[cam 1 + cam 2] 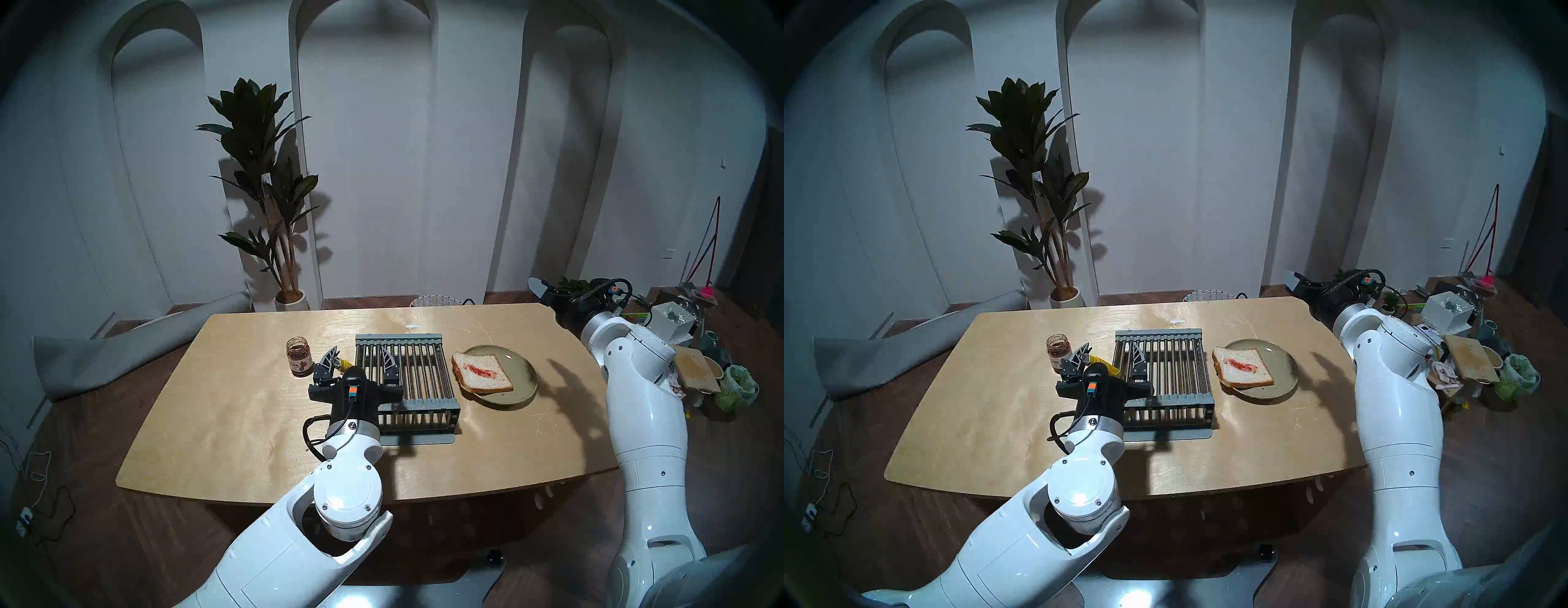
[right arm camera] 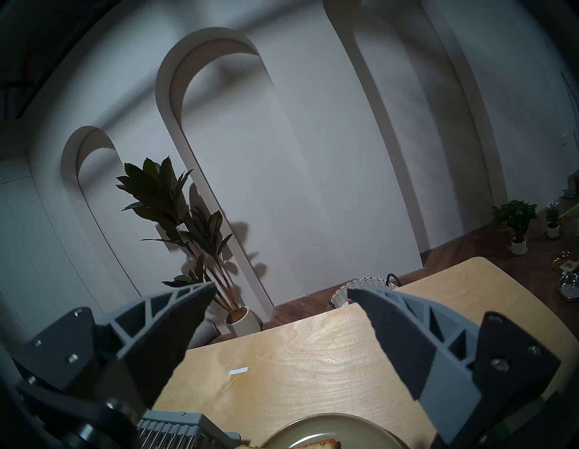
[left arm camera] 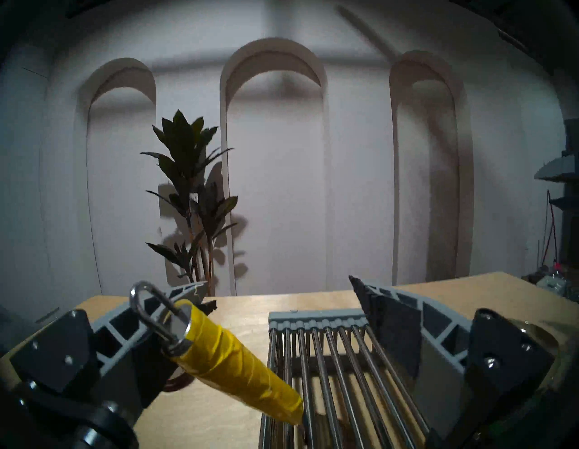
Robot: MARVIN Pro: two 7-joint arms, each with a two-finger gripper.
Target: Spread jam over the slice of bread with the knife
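The slice of bread (image 1: 481, 373) lies on an olive-green plate (image 1: 519, 361) at the right, with a red streak of jam (image 1: 482, 370) across its middle. More jam fills the small glass jar (image 1: 299, 356) at the left. The knife (image 3: 235, 354) rests with its yellow handle tilted up off the left edge of the grey barred rack (image 1: 418, 373); its blade is hidden. My left gripper (image 1: 359, 352) stands open around that handle, and the ring end lies close to the left finger. My right gripper (image 2: 280, 290) is open and empty, raised over the table's right side.
A tall potted plant (image 1: 263, 191) and a wicker basket (image 1: 435, 300) stand behind the table (image 1: 254, 424). Boxes, bags and small pots (image 1: 695, 365) crowd the floor at the right. A small white strip (image 2: 238, 371) lies on the table behind the rack.
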